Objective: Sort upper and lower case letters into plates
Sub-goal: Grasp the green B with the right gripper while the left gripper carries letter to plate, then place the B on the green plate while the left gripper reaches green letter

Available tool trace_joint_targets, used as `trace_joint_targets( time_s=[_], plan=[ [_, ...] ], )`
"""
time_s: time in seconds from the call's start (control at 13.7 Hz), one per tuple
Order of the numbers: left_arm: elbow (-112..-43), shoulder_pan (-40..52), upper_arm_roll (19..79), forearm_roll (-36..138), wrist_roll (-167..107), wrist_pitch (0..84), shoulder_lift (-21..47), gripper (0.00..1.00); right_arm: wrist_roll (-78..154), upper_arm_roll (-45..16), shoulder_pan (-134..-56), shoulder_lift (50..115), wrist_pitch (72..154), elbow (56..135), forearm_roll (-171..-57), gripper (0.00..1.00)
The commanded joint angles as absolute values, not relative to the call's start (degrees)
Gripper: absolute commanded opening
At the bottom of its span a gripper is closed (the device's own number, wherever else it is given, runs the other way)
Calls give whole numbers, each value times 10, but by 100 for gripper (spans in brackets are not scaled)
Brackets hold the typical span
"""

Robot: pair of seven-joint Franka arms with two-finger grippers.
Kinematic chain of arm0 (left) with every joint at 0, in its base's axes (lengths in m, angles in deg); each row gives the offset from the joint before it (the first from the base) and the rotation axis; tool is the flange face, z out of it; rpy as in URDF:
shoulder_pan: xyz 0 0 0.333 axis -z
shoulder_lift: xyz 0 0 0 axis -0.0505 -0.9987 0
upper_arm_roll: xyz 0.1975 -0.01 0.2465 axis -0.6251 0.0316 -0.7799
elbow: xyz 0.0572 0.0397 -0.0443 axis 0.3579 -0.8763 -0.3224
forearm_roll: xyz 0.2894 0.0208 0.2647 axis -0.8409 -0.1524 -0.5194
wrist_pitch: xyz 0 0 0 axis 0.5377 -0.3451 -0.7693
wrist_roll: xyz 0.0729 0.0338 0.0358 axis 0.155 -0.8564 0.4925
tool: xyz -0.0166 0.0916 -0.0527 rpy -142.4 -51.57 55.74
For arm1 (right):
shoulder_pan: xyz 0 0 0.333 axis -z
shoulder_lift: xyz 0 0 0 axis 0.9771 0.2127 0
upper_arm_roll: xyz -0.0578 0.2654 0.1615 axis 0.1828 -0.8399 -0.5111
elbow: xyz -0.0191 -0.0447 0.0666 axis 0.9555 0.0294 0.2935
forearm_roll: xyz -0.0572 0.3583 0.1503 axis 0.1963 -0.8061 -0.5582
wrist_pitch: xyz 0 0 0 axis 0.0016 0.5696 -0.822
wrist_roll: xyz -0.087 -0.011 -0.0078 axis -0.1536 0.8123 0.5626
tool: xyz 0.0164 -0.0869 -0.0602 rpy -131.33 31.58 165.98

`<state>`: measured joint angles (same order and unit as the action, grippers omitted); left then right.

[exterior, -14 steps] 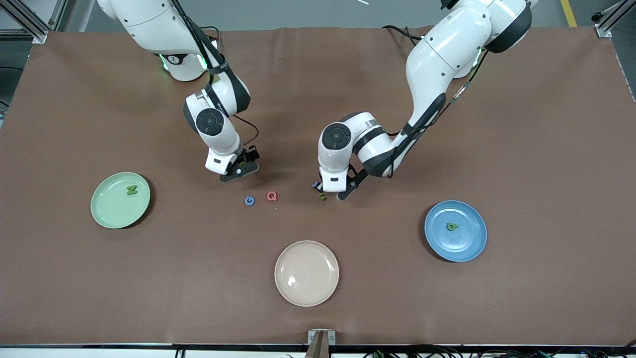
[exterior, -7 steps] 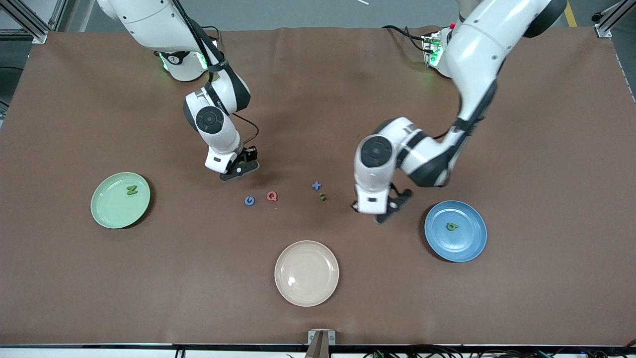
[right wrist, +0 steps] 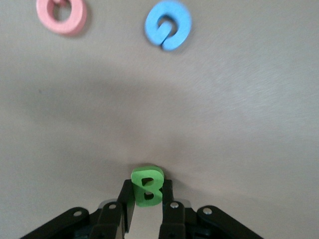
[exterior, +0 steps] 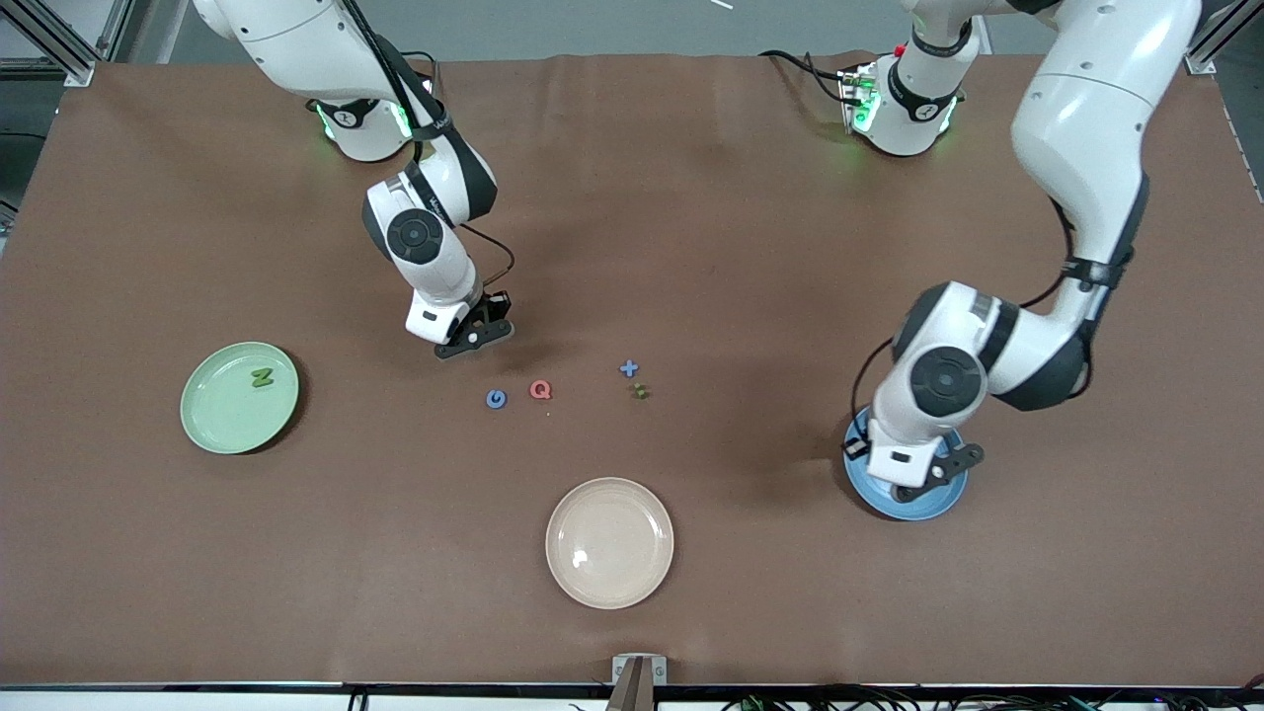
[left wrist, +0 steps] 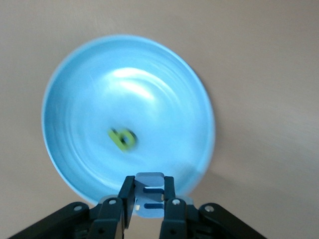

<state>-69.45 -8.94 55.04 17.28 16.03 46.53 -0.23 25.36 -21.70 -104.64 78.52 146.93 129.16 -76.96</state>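
My left gripper (left wrist: 149,185) hangs over the blue plate (left wrist: 89,79), shut on a pale blue letter (left wrist: 149,200). A green letter (left wrist: 122,139) lies in that plate. In the front view the left gripper (exterior: 907,472) covers most of the blue plate (exterior: 918,506). My right gripper (right wrist: 147,199) is shut on a green letter B (right wrist: 147,183), low over the table beside a blue G (right wrist: 168,25) and a pink Q (right wrist: 61,15). The pale green plate (exterior: 222,420) holds a green Z (exterior: 262,377). The front view shows the right gripper (exterior: 476,336) just farther from the camera than the G (exterior: 496,398) and Q (exterior: 540,390).
A blue plus sign (exterior: 629,368) and a small green piece (exterior: 640,392) lie mid-table. A cream-beige plate (exterior: 609,542) sits nearer to the camera. The brown mat (exterior: 691,197) covers the whole table.
The left arm has swung from beside the plus sign to over the blue plate, carrying the pale blue letter. The right gripper has closed on the green B and barely moved.
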Motion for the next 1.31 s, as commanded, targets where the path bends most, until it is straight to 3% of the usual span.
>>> trace_joint_targets(
  time_s=[0.0, 0.07, 0.15, 0.51, 0.88, 1.09, 1.24],
  plan=[
    [-717, -130, 556, 164, 92, 519, -17, 29, 285, -220, -982, 702, 1312, 1254, -778, 11],
    [-716, -133, 556, 165, 89, 521, -24, 70, 327, -219, -950, 688, 1258, 1227, -778, 11],
    [-717, -132, 556, 165, 96, 521, -22, 100, 375, -219, -910, 677, 1236, 1218, -777, 11],
    [-718, -84, 612, 173, 262, 491, -12, 100, 606, -219, -717, 689, 1242, 1195, -776, 11],
    [-682, 45, 619, 175, 490, 504, -43, 100, 671, -218, -620, 766, 1296, 1167, -769, 11],
    [-650, 117, 609, 174, 555, 557, -76, 90, 708, -218, -586, 834, 1326, 1124, -768, 11],
    [-593, 179, 581, 174, 607, 569, -117, 83, 722, -219, -571, 874, 1336, 1101, -768, 11]
  ],
)
